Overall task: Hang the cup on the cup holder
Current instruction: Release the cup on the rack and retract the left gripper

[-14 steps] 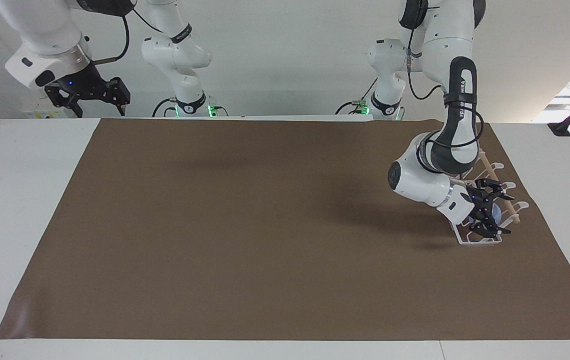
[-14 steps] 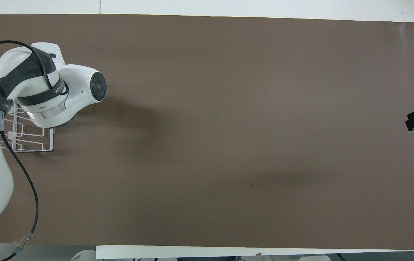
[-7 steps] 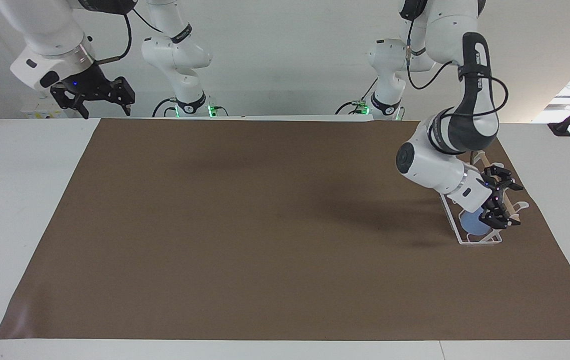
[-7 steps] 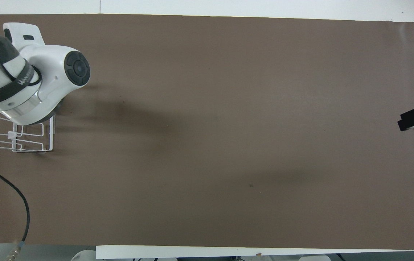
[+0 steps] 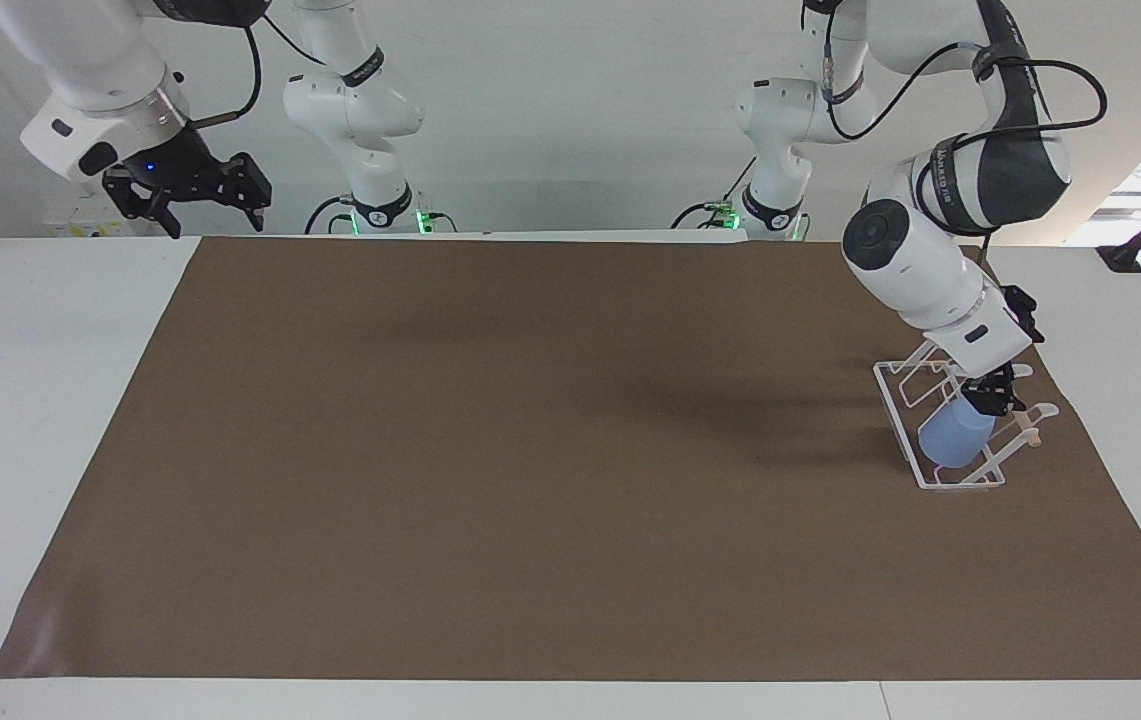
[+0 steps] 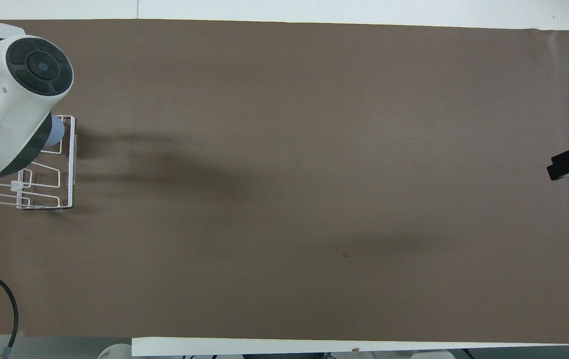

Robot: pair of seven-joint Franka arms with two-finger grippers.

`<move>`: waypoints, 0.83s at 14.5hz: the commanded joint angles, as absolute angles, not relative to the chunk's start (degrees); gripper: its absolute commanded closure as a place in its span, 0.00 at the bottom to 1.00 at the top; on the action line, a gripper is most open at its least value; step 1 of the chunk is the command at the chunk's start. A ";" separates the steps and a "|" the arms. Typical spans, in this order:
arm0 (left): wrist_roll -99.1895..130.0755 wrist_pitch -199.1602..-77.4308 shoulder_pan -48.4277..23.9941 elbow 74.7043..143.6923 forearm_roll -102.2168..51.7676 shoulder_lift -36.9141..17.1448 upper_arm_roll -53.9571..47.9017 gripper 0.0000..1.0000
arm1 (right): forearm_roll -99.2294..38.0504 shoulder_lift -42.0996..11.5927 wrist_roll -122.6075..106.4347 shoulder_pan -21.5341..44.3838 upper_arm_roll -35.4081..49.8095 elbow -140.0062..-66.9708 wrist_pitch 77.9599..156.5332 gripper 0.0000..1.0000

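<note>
Left gripper [image 5: 996, 398]: you see it over the white wire cup holder with looped prongs and a light wooden rod [image 5: 940, 478], just above the cup; its fingers are parted. Small light-blue tapered plastic cup [image 5: 955, 438] sits tilted on the rack, at the end farther from the robots. Rack stands on the brown mat [image 5: 530, 450] toward the left arm's end of the table. Right gripper [image 5: 192, 195] waits raised, fingers spread and holding nothing, over the right arm's end of the table.
</note>
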State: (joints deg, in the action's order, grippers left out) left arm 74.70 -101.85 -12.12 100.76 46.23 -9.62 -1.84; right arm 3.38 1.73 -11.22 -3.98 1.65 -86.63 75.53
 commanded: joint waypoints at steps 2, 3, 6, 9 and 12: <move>59.03 -102.75 -8.27 99.76 32.83 -6.87 -1.67 0.00 | 2.55 2.99 -11.60 -4.04 1.67 -88.07 75.59 0.01; 52.28 -102.31 -6.61 99.84 27.48 -5.38 -1.58 0.00 | 2.55 2.99 -11.60 -4.13 1.67 -88.07 75.59 0.01; 35.91 -99.07 -0.89 100.90 17.42 -0.80 -1.58 0.00 | 2.55 2.99 -11.60 -4.22 1.67 -88.07 75.59 0.01; 24.99 -93.18 -0.44 100.55 15.74 1.66 -1.58 0.00 | 2.55 2.99 -11.60 -4.13 1.67 -88.07 75.59 0.01; 18.90 -90.79 -0.79 100.28 6.70 3.86 -1.58 0.00 | 2.55 2.99 -11.60 -4.13 1.67 -88.07 75.59 0.01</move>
State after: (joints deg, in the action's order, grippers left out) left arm 22.29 -92.20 -0.31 99.30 10.62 1.79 -1.50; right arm 3.37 1.73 -11.22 -3.87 1.67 -86.68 75.53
